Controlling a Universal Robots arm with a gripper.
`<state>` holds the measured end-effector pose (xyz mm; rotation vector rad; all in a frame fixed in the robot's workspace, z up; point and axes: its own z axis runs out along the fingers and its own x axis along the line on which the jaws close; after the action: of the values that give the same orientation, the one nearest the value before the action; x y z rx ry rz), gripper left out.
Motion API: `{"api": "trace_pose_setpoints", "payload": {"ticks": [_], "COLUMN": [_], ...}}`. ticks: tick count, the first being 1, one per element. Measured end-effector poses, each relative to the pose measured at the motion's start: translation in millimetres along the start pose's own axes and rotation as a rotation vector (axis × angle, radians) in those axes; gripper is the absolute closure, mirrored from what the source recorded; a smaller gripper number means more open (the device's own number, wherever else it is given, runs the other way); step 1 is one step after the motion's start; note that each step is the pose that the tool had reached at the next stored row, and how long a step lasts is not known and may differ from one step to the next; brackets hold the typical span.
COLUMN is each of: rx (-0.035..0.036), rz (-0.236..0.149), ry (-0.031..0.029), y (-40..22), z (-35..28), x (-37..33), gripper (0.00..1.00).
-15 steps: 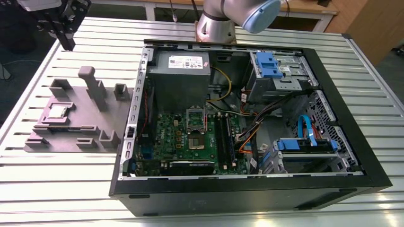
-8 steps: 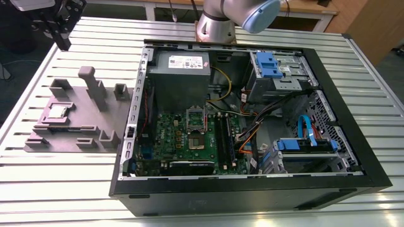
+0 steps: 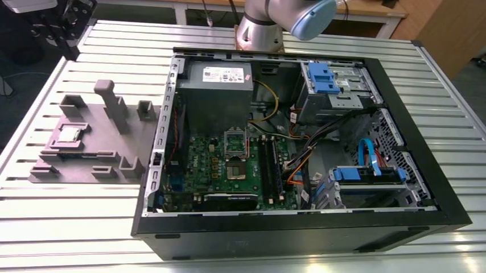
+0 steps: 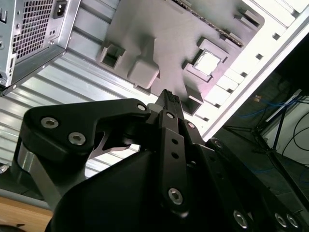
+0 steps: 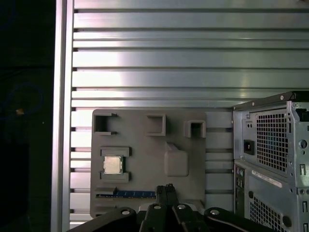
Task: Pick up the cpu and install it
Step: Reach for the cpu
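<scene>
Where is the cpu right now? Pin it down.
The cpu sits in a square pocket of the grey fixture, at the exterior view's left, on the slatted table outside the open computer case.

Exterior view: high, oblique, whole table. Both wrist views: past hand, probably far above shared fixture.

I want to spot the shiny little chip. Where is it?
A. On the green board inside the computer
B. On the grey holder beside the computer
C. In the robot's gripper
B: the cpu lies in a pocket of the grey fixture, outside the computer case and apart from the gripper.
</scene>
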<state>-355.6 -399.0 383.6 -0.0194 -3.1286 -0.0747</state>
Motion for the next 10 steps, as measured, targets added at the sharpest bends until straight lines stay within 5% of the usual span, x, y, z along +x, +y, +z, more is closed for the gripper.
{"api": "trace_pose_setpoints", "payload": {"ticks": [10], "rx": [0.0000], "rz": [0.000], "ry": [0.0000], "y": [-0.2], "z": [1.1], "x": [14.7], "gripper": [0.90]}}
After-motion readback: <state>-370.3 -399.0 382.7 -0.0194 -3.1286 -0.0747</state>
